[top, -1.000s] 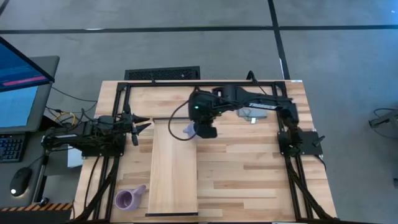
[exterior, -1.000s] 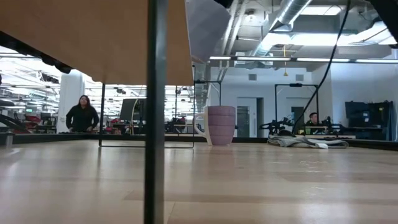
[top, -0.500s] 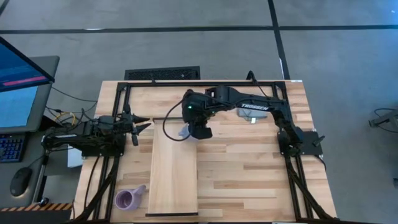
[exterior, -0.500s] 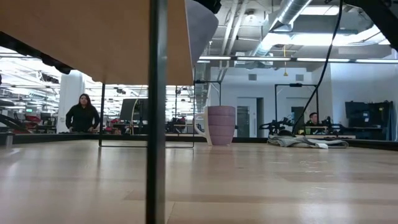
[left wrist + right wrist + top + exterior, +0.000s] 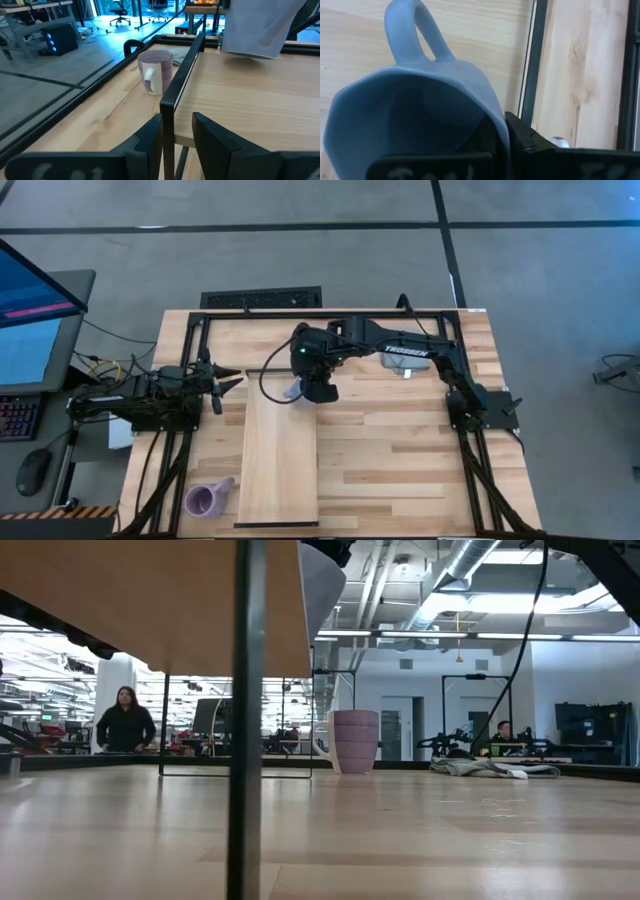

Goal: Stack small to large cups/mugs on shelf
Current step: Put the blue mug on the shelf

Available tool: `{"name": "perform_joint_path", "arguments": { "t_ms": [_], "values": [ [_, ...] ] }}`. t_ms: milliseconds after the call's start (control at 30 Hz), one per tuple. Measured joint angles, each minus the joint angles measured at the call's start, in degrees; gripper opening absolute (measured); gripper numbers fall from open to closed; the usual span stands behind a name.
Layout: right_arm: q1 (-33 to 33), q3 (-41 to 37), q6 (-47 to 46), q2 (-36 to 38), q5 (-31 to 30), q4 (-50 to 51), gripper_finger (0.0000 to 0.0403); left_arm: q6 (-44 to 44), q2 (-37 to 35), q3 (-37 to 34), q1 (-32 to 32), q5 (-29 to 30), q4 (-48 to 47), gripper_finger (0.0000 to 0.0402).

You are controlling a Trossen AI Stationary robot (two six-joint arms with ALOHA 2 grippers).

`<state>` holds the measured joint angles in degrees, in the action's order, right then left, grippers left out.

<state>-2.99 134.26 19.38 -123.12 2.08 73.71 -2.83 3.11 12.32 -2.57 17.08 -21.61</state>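
Over the last second the right gripper (image 5: 308, 388) has carried the blue-grey mug (image 5: 294, 390) leftward, from above the inner edge of the shelf (image 5: 279, 470) to above its far end; the left arm has not moved. The right fingers are clamped on the mug's rim, one inside and one outside the wall. The right wrist view alone shows this grip: a smooth, matte, faceted cup (image 5: 415, 115) with a thick loop handle pointing away from the fingers, its mouth toward the camera, held over pale plain wood with a thin dark edge.

From above the mug is mostly hidden under the arm. The shelf is a long narrow board running from the table's far side to its near edge.

The left gripper (image 5: 228, 377) waits at the table's left side, its fingers slightly apart on nothing. A ridged lavender mug (image 5: 204, 500) stands near the shelf's near-left corner. Across the table top a second ridged purple mug (image 5: 354, 741) stands upright, a grey cloth (image 5: 482, 769) beside it.
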Motion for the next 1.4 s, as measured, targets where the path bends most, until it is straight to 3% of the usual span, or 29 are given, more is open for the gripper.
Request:
{"name": "perform_joint_path", "arguments": {
  "t_ms": [1400],
  "values": [
    [0.0,-0.2,0.2,-0.3,2.0,-1.1,0.0052,-1.1,0.0,0.0,0.0,0.1,-0.4,0.0098]
  ]
}}
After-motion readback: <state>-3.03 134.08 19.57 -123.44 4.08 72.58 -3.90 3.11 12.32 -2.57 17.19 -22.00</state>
